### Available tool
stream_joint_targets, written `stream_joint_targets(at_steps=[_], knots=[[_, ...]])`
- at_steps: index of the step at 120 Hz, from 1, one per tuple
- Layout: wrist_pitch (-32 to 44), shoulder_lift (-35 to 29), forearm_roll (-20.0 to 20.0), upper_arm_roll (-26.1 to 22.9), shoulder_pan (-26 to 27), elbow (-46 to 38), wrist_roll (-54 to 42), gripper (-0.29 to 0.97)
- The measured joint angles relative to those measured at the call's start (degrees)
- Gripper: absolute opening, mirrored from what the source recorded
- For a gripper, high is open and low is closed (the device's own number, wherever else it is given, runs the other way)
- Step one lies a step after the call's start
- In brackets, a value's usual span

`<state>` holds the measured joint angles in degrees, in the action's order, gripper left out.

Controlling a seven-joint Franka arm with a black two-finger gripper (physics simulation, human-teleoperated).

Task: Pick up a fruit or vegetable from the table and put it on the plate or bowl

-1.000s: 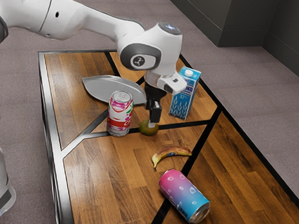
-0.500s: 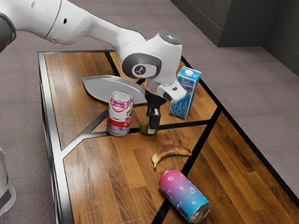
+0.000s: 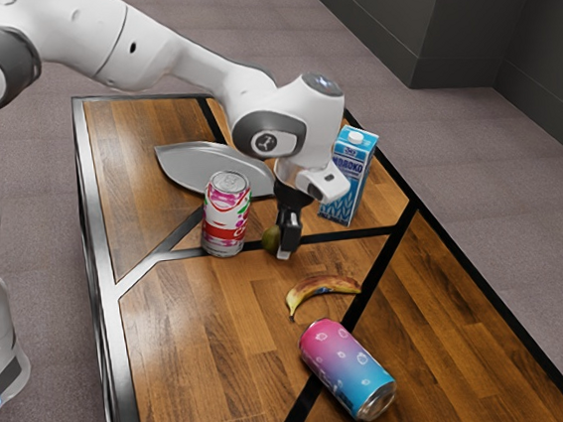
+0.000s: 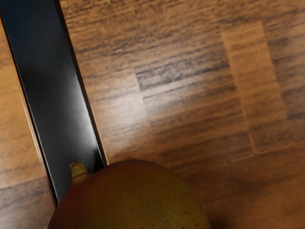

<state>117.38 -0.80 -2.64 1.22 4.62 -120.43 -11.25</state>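
Green-brown pear, seemingly between jaws

On the worktop, the pear is found just under the gripper. An upright can is set just beside the gripper on the exterior view's left, with the plate behind it. The carton is placed near the gripper on the exterior view's right. The banana and a toppled can are laid in front of the gripper.
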Motion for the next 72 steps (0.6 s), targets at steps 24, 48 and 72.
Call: stream_joint_targets(at_steps=[24, 48, 72], knots=[[0.0, -0.1, -0.2, 0.1, -0.2, 0.0, 0.1, 0.31], [-0.5, -2.4, -0.7, 0.1, -0.6, 0.2, 0.6, 0.25], [-3.7, -5.9, -1.0, 1.2, 0.1, 5.9, 0.9, 0.24]])
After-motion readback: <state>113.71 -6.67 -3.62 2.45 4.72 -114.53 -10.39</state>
